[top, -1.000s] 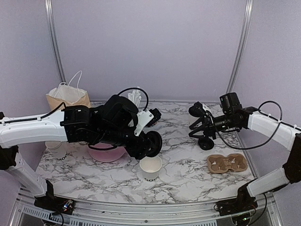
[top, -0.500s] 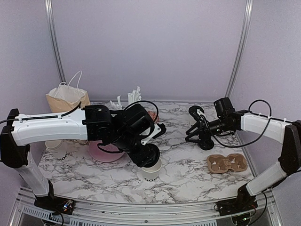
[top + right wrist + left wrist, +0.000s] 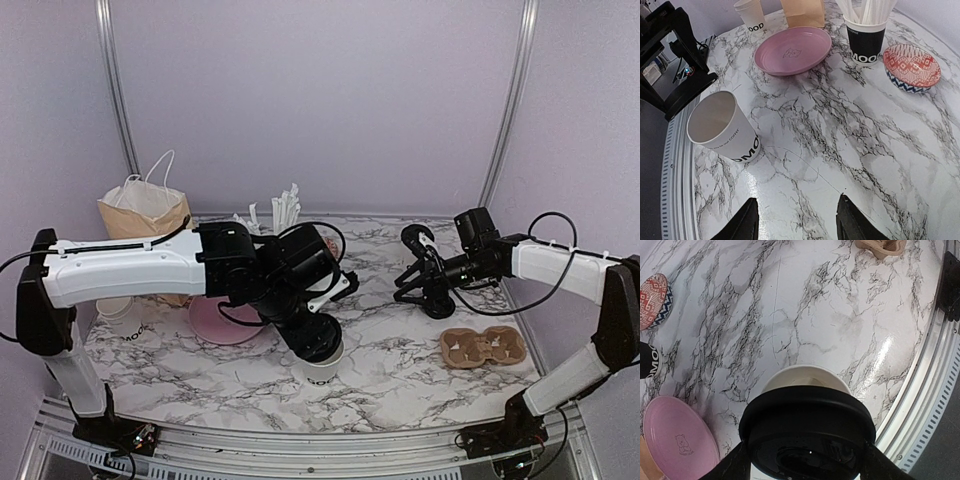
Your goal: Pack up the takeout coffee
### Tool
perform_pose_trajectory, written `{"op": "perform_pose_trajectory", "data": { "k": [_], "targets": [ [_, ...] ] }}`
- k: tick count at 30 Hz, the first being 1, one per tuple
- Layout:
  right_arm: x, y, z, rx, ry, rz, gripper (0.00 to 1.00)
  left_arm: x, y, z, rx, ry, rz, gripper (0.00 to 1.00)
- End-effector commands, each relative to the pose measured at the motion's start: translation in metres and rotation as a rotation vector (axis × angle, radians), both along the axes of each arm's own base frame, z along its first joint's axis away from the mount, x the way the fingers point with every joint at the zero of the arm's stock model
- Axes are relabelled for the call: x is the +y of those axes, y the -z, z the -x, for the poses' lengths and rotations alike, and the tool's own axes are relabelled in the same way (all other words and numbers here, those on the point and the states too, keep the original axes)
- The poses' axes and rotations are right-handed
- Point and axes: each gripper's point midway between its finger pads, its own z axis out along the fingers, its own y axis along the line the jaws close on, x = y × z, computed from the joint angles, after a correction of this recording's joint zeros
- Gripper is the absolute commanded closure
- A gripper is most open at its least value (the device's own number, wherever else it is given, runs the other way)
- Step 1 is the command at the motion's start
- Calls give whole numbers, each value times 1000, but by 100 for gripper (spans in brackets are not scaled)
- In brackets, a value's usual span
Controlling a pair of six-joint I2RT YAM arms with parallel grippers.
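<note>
We look into a booth with lilac walls (image 3: 320, 100) and metal uprights (image 3: 113, 90) in the back corners, over a white table (image 3: 400, 375) veined like marble. At far left stands a brown paper bag (image 3: 145, 212) with a stack of white cups (image 3: 122, 318) in front of it. Next come a pink plate (image 3: 222, 322) and a black cup of straws (image 3: 287, 212). Near the front edge, about mid-table, is the white paper cup (image 3: 322, 374). Our left gripper (image 3: 807, 465) clamps the black lid (image 3: 807, 425) right over the cup's mouth; we cannot tell whether the lid is seated. Further right, our right gripper (image 3: 796, 217) hangs above bare marble, fingers parted, holding nothing. A cardboard cup carrier (image 3: 483, 347) lies at far right.
</note>
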Motion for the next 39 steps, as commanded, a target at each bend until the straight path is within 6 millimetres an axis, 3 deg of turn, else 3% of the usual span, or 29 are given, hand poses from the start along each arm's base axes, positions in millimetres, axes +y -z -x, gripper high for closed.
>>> {"op": "perform_pose_trajectory", "data": {
  "k": [1,27,34,39],
  "targets": [
    [3,0,3,0,-28,-9,49,3,4,-2,17,7,-36,32],
    [3,3,6,7,-38,-2,50,-5,21,-5,43,32,-78,32],
    [3,4,7,11,-39,-1,50,2,-11,-9,9,7,-57,32],
    [3,4,6,13,-42,-1,50,8,-5,-5,27,-2,-75,32]
  ]
}}
